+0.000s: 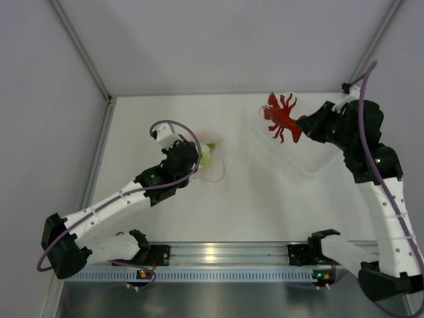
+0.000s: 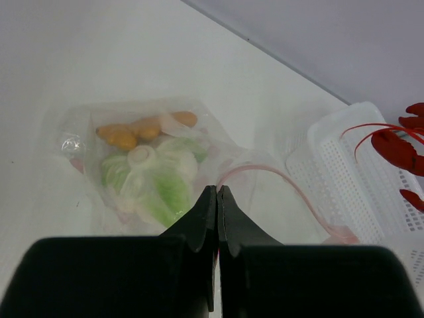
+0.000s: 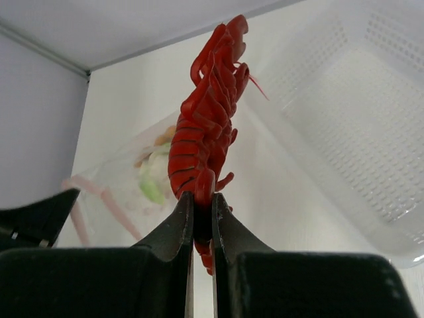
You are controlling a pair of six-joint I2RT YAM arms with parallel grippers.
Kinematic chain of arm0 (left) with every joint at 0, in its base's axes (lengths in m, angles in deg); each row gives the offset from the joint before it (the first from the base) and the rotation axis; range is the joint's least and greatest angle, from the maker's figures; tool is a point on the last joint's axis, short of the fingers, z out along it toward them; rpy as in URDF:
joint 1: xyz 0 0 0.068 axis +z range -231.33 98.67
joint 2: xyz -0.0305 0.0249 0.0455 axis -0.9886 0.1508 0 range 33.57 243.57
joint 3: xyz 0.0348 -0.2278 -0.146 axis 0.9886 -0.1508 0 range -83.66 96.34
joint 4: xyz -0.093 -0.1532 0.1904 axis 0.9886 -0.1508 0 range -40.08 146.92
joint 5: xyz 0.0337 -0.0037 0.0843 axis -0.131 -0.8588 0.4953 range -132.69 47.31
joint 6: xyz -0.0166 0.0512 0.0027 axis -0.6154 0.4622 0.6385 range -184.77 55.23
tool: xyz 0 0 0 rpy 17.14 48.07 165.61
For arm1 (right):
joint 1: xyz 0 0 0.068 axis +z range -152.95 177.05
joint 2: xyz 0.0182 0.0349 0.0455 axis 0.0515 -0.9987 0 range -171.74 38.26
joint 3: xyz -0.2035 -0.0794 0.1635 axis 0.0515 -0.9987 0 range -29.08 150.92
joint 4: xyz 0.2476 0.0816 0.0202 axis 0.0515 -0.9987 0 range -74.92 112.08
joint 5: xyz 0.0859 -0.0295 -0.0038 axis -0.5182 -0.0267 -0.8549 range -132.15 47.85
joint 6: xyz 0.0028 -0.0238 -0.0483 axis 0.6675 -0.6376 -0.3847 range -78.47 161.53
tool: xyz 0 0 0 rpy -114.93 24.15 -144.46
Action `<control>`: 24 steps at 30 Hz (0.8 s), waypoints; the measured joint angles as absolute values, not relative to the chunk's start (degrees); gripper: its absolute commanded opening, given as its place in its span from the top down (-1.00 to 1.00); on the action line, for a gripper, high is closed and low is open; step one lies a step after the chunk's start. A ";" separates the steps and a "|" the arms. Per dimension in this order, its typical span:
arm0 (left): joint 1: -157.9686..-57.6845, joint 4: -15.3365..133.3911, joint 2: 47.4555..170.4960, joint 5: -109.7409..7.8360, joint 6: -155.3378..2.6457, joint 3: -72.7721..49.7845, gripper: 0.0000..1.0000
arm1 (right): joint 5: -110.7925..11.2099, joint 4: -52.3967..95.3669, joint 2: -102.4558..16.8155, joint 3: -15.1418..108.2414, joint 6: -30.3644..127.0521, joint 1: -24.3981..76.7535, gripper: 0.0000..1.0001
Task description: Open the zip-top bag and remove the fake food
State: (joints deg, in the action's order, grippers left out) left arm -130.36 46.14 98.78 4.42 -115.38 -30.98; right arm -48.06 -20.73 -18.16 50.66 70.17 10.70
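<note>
The zip-top bag [image 1: 213, 161] lies open on the white table, its pink zip strip [image 2: 278, 179] curling out to the right. Inside it I see an orange ridged piece [image 2: 139, 130] and a white-and-green leafy vegetable [image 2: 156, 179]. My left gripper [image 2: 217, 190] is shut on the bag's zip edge at its left side and shows in the top view as the left gripper [image 1: 201, 154]. My right gripper [image 3: 201, 199] is shut on the tail of the red lobster [image 3: 209, 112]. It holds the lobster [image 1: 283, 118] in the air by the far left corner of the clear tray.
A rigid clear perforated tray [image 1: 301, 152] sits right of the bag, under the right gripper [image 1: 303, 126]; it fills the right of the right wrist view as the tray [image 3: 344, 119]. Grey walls close the table's far and left sides.
</note>
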 measured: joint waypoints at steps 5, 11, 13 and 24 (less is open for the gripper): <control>-130.36 45.37 96.55 1.97 -113.76 -31.02 1.00 | -63.23 -13.38 -22.34 43.82 73.60 -8.73 1.00; -130.14 44.80 96.44 0.07 -112.14 -31.02 1.00 | -76.61 -4.66 -25.83 35.78 77.87 -21.36 1.00; -130.08 44.74 96.44 -0.50 -111.70 -31.02 1.00 | -78.42 -2.85 -27.08 34.12 78.76 -22.96 1.00; -129.86 44.63 96.44 -2.88 -110.24 -30.93 1.00 | -83.93 9.85 -34.45 20.63 84.88 -26.70 0.98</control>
